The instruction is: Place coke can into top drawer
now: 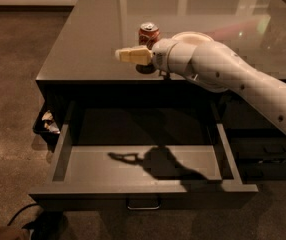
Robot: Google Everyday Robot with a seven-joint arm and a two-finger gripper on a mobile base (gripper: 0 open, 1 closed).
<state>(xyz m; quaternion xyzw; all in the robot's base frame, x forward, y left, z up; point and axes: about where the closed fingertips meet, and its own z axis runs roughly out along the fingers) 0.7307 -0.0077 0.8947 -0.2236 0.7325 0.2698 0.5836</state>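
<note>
The coke can (148, 33), red with a silver top, stands upright on the dark tabletop (98, 39) near its front edge. My gripper (121, 55), with cream-coloured tips, points left. It hovers just in front of the can and slightly left of it, over the table's front edge and apart from the can. The white arm reaches in from the right. The top drawer (143, 164) is pulled wide open below and holds nothing; the arm's shadow falls on its floor. Its metal loop handle (143, 204) shows on the front.
A white bowl (190, 35) sits right of the can, partly hidden by the arm. Darker drawers (268, 154) are at the right. A bin with crumpled items (48, 124) sits left of the cabinet. A black cable (23, 214) lies on the floor at lower left.
</note>
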